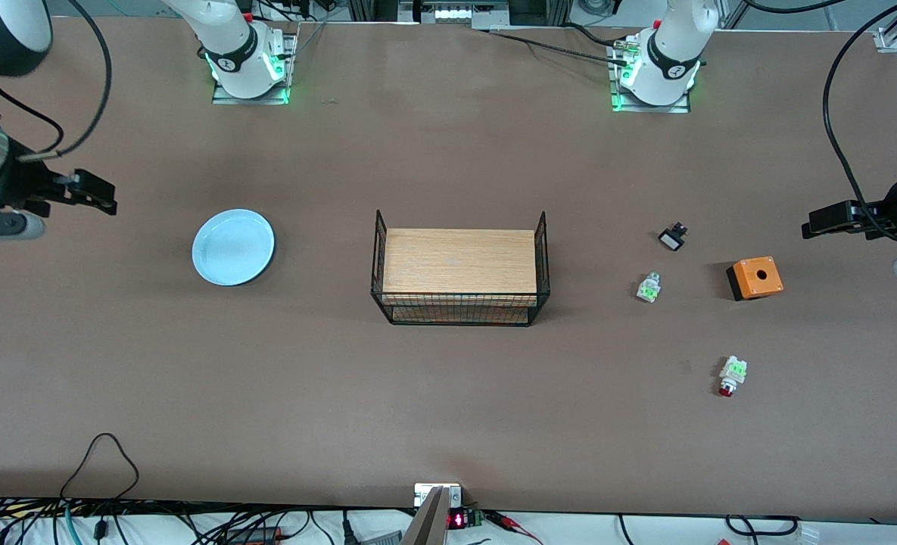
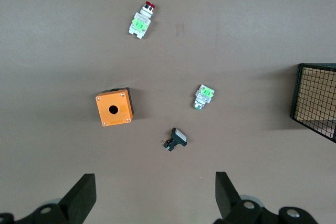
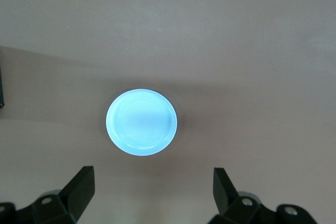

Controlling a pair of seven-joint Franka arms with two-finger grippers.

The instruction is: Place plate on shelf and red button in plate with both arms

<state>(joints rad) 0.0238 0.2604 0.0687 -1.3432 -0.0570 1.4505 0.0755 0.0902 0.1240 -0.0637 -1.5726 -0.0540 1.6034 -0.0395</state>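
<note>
The pale blue plate (image 1: 233,247) lies flat on the table toward the right arm's end, also in the right wrist view as the plate (image 3: 142,121). The red button (image 1: 731,376), white and green with a red cap, lies on its side toward the left arm's end, nearer the front camera than the orange box; the left wrist view shows the red button (image 2: 140,21) too. My right gripper (image 1: 107,198) hangs open and empty over bare table beside the plate; its own view shows the right gripper (image 3: 153,176). My left gripper (image 1: 810,225), seen from the wrist as the left gripper (image 2: 155,182), hangs open and empty over bare table beside the orange box.
A black wire basket (image 1: 378,257) with a wooden shelf stands mid-table. Toward the left arm's end lie an orange box with a hole (image 1: 755,277), a white-green part without a red cap (image 1: 649,288) and a small black part (image 1: 673,238). Cables run along the table's near edge.
</note>
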